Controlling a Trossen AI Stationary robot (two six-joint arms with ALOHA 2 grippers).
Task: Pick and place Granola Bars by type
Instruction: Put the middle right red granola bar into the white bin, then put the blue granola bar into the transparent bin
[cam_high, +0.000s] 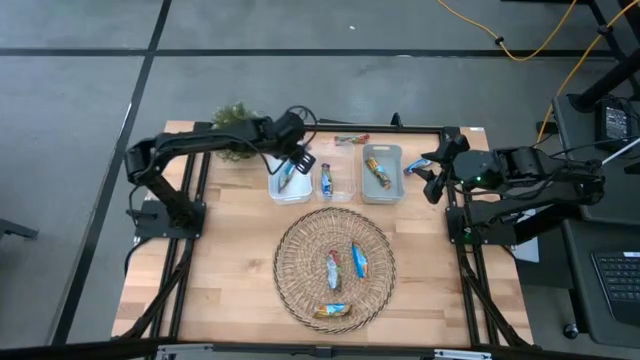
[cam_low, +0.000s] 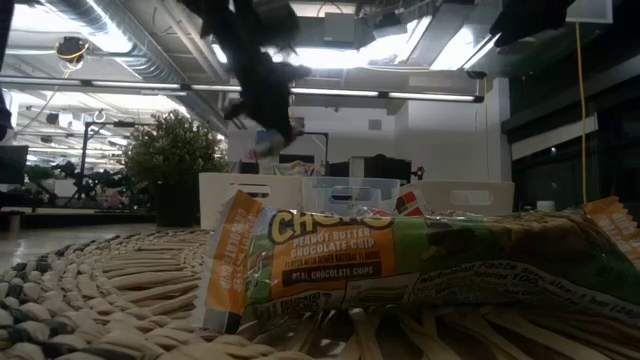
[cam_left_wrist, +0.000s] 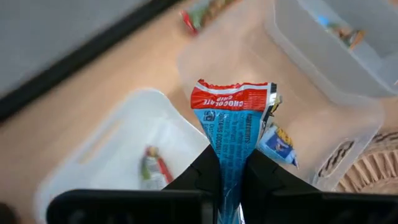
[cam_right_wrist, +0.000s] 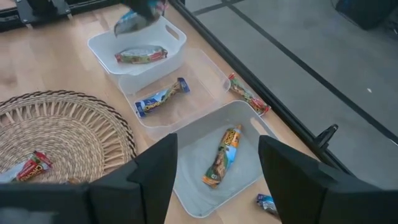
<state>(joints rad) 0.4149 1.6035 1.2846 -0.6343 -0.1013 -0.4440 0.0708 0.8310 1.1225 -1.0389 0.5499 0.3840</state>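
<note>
Right now the left gripper (cam_left_wrist: 231, 177) is pinching a blue granola bar (cam_left_wrist: 233, 134) by its upper end, so the bar hangs down below the fingers. It hangs over the left bin (cam_high: 289, 182), which looks like the reason for the high, end-on hold: the bar can drop straight in.

That bin already has 1 bar (cam_right_wrist: 140, 55) lying in it with a green and red wrapper, so whether the blue one belongs there I would question. The middle bin (cam_high: 338, 182) holds 1 blue bar (cam_high: 326, 179), and that seems the better match by type. The right bin (cam_high: 382, 173) holds 1 orange-brown bar (cam_high: 379, 173).

The right gripper (cam_right_wrist: 217, 163) waits with its fingers about half open, above the table's right edge near the right bin. A blue bar (cam_high: 418, 166) lies on the table just beside it, and another bar (cam_high: 351, 139) lies behind the bins.

On the wicker tray (cam_high: 300, 238), 3 bars (cam_high: 344, 262) remain, so the sorting looks roughly half done.
</note>
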